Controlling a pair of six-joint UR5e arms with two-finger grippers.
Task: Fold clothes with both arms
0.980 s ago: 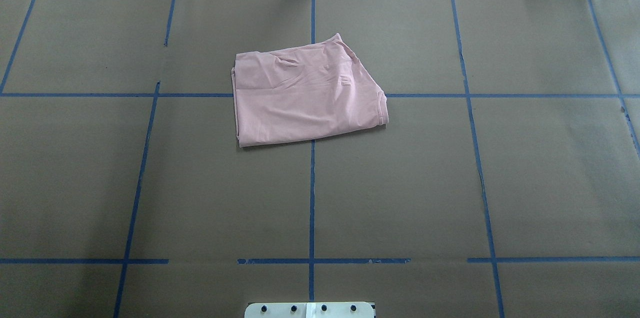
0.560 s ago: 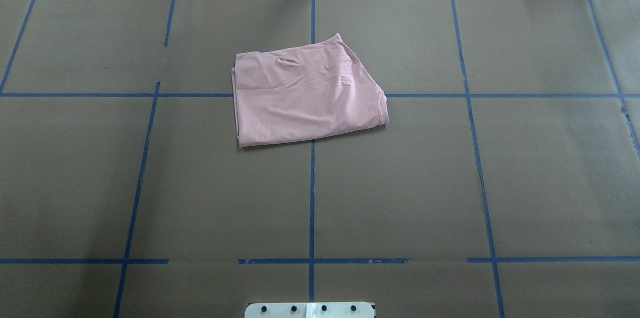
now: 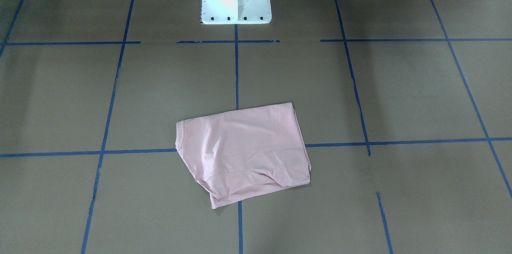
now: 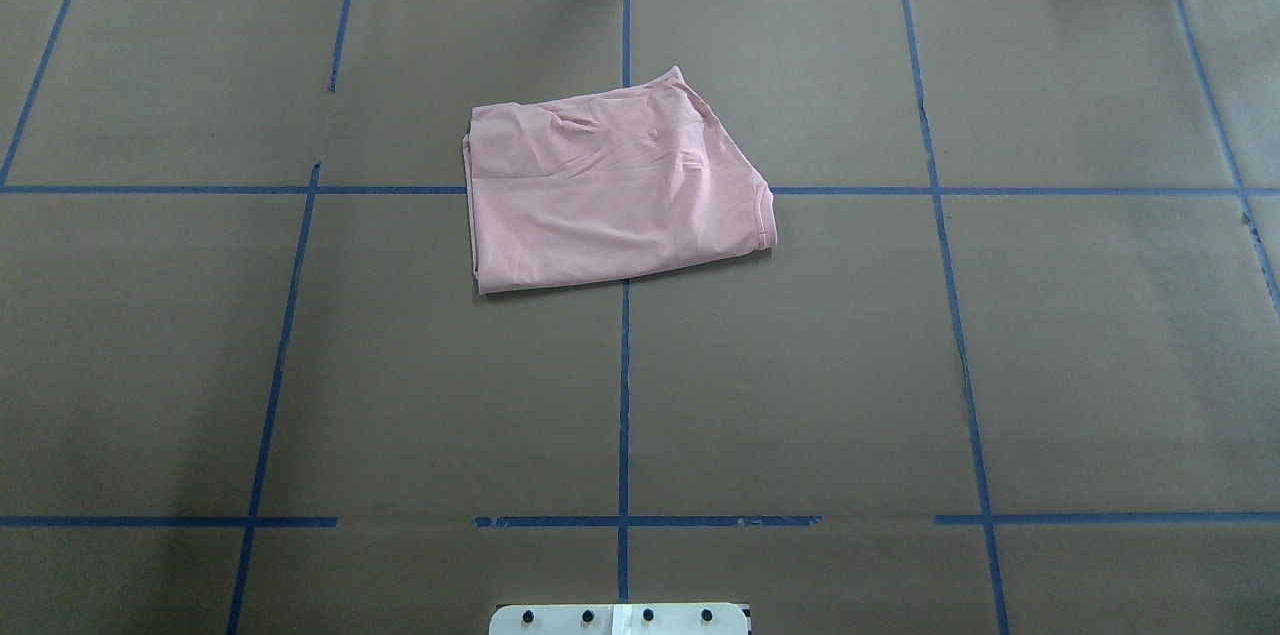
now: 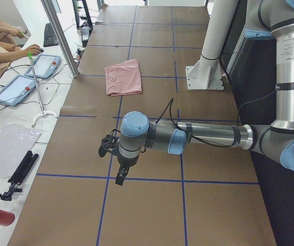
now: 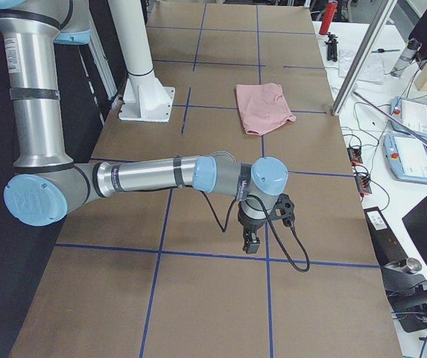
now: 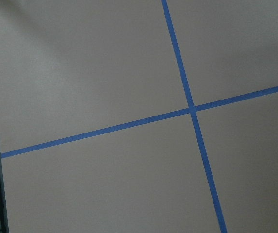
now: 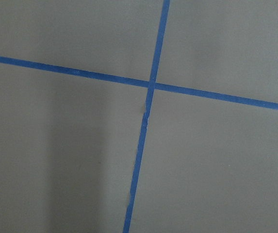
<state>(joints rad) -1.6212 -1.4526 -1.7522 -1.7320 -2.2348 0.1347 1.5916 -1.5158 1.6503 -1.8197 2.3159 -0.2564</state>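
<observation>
The pale pink T-shirt (image 4: 610, 185) lies folded into a compact, slightly skewed rectangle on the brown paper, just beyond the table's middle; it also shows in the front view (image 3: 244, 154) and both side views (image 5: 123, 77) (image 6: 264, 107). Its print and sleeve tag are hidden. Neither arm touches it. My left gripper (image 5: 120, 177) hangs over the table far from the shirt, at the table's left end. My right gripper (image 6: 251, 244) hangs over the right end. Both show only in the side views, so I cannot tell if they are open or shut.
The white pedestal base (image 3: 236, 6) stands at the robot's side of the table. Blue tape lines (image 4: 624, 395) grid the brown paper. Operators' hands (image 5: 31, 49), tablets (image 5: 13, 89) and a metal post (image 5: 59, 36) are at the far edge.
</observation>
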